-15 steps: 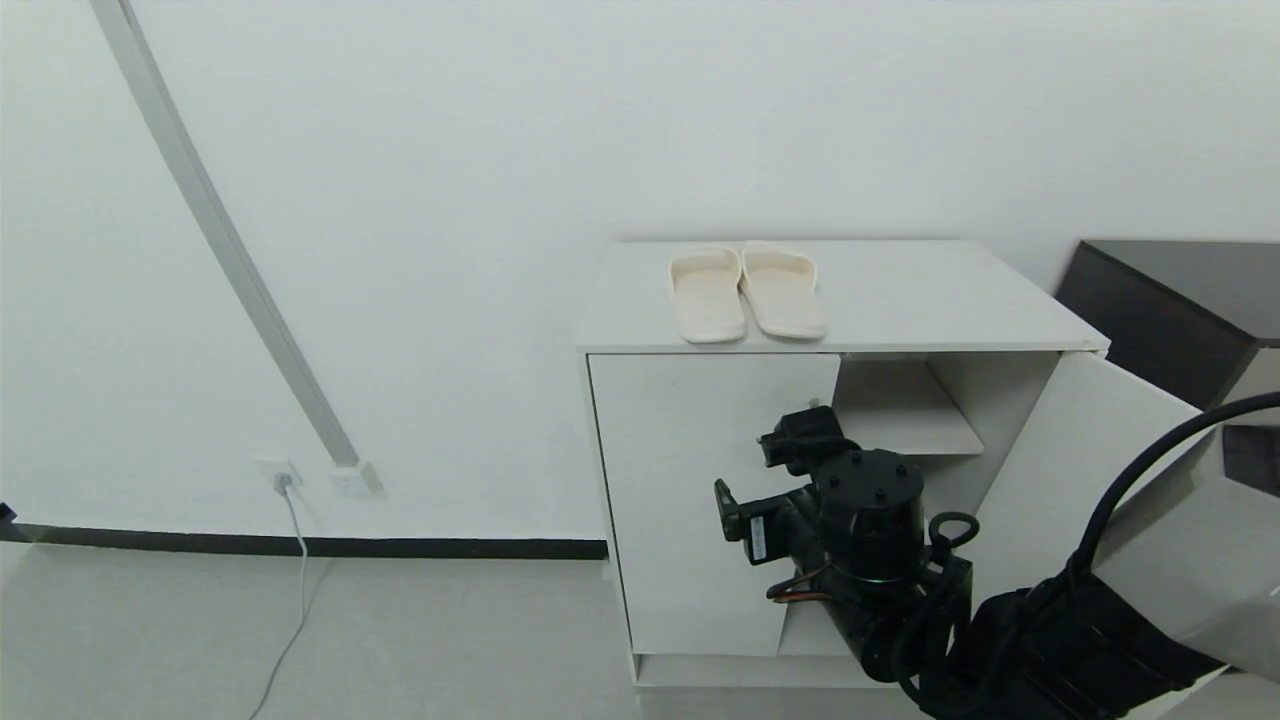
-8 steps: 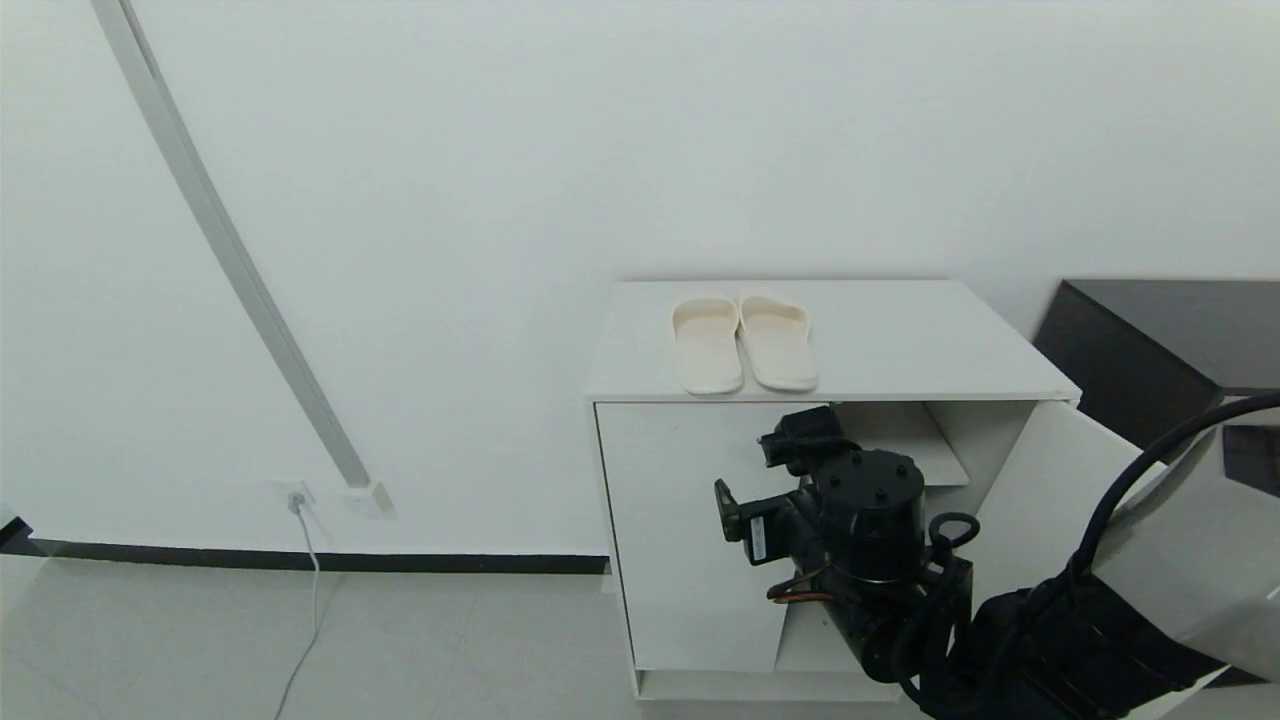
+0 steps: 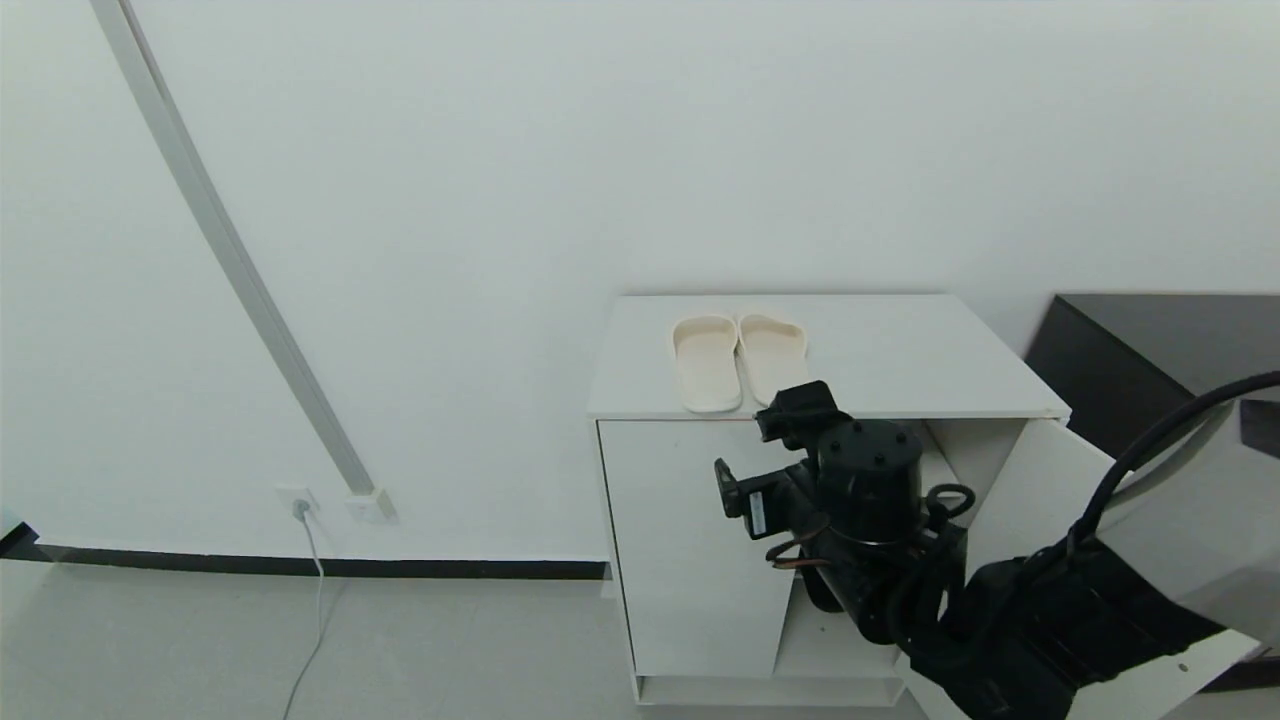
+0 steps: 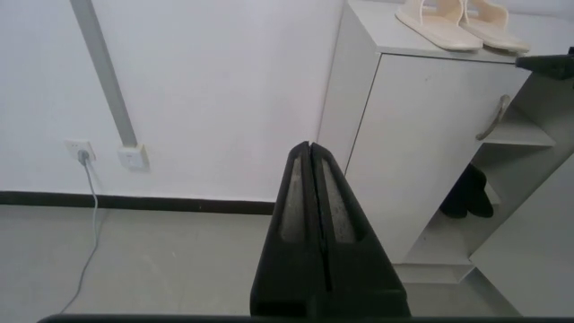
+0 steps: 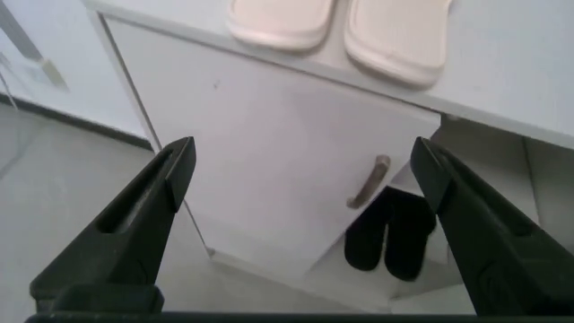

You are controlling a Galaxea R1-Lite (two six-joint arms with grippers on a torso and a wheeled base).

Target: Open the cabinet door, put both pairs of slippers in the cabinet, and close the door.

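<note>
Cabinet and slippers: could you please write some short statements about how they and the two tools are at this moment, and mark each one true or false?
1. The cream slippers lie on top of the cabinet. True.
2. Both doors are closed. False: the right door stands open; only the left door is closed.
3. A black pair of slippers is inside the cabinet. True.
4. The right tool is shut on a cream slipper. False: it is open and holds nothing.
5. The left tool is open. False: its fingers are pressed together.

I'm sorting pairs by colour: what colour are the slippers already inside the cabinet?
The slippers inside are black; the right wrist view shows them best.
</note>
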